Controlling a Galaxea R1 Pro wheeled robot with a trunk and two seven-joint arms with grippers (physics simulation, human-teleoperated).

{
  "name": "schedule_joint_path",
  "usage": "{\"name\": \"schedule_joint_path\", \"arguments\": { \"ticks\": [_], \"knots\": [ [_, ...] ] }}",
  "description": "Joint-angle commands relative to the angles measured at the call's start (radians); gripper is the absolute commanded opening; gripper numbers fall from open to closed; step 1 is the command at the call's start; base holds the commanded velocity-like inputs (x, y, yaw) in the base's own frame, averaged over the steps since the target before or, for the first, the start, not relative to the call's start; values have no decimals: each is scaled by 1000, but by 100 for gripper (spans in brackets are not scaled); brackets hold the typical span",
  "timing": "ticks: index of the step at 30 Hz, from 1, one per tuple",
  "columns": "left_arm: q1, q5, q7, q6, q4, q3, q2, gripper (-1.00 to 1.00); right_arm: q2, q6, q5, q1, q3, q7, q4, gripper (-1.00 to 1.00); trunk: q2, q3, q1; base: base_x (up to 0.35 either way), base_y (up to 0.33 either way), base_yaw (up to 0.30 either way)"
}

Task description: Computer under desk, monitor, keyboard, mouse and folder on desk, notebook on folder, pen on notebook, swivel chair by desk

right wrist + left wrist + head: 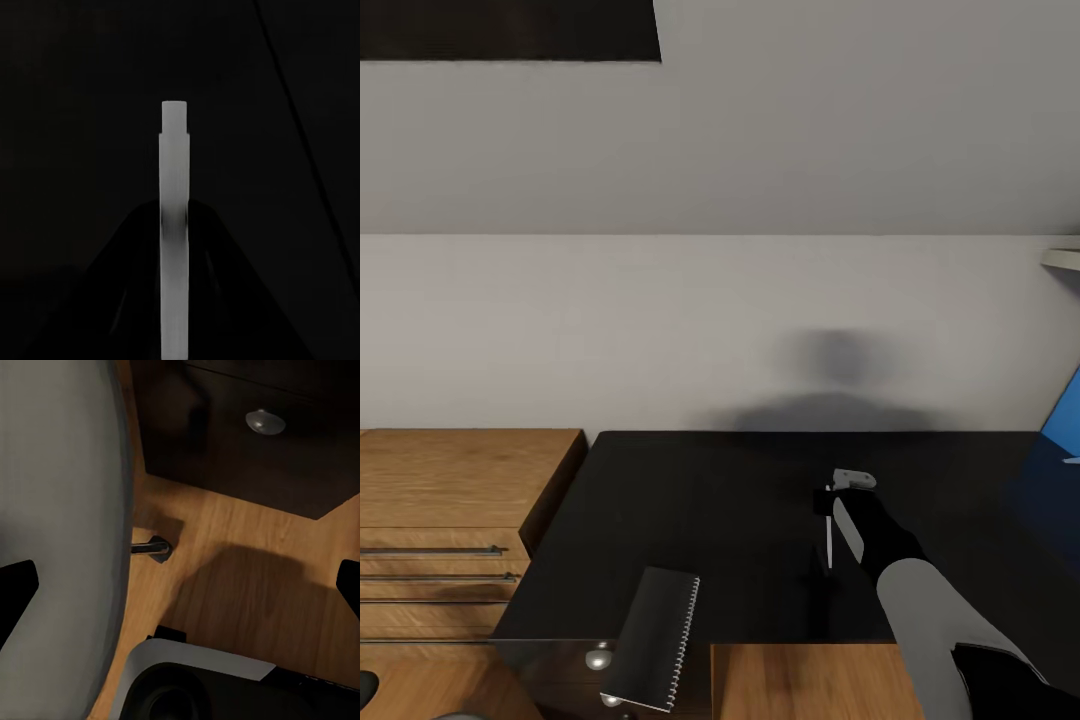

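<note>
Pen (829, 541), a slim white stick, is the thing we are carrying at this moment: our right gripper (830, 520) is closed on it and holds it upright, its tip pointing down just above the glossy black top of the desk (710, 520). In the right wrist view the pen (174, 232) stands as a pale bar against the dark surface, and the fingers themselves are lost in the blackness there. Our left gripper (180, 577) hangs low with its two dark fingertips wide apart and nothing between them, over the light wooden floor (247, 585) near the black drawer with a round silver knob (265, 421).

At the near left edge of the desk lies a dark grey spiral notebook (655, 640), partly hanging over the edge. At the far right border of the head view we see a bright blue upright corner, which we take to be the monitor's lit screen, already on the desk. In our judgement, the notebook is not yet stacked on the folder, and the pen must wait for it.

The monitor is cut off by the frame. A low light-wood cabinet (450, 520) stands beside the desk.
</note>
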Motion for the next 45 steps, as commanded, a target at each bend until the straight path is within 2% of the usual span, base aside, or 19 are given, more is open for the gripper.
{"name": "schedule_joint_path", "arguments": {
  "ticks": [1, 9, 10, 27, 38, 45],
  "knots": [
    [0, 9, -10, 0, -2, 3, -1, 100, 1, 5, 1, 0, -5, -2, -2, -100, -1, -1, 0, 0, 0, 0],
    [0, 9, -8, 0, -2, 3, -1, 100, 1, 6, 2, 0, -5, -2, -1, -100, -1, -1, 0, 0, 0, 0],
    [0, 9, -8, 0, -2, 3, -1, 100, 1, 6, 2, 0, -5, -2, -1, 100, -1, -1, 0, 0, 0, 0],
    [0, 8, -7, -7, -2, 4, -2, 100, 1, 6, 1, 0, -5, 1, -2, 100, -1, -1, 0, -12, -3, 0],
    [0, 9, -7, -16, -2, 4, -2, 100, 0, 5, 1, 0, -5, 3, -2, 100, 76, 34, -42, -2, -1, 0],
    [0, 9, -7, -16, -2, 4, 0, 100, 0, 5, 1, 0, -5, 5, -4, 100, 76, 34, -42, 0, 0, 0]
  ]
}}
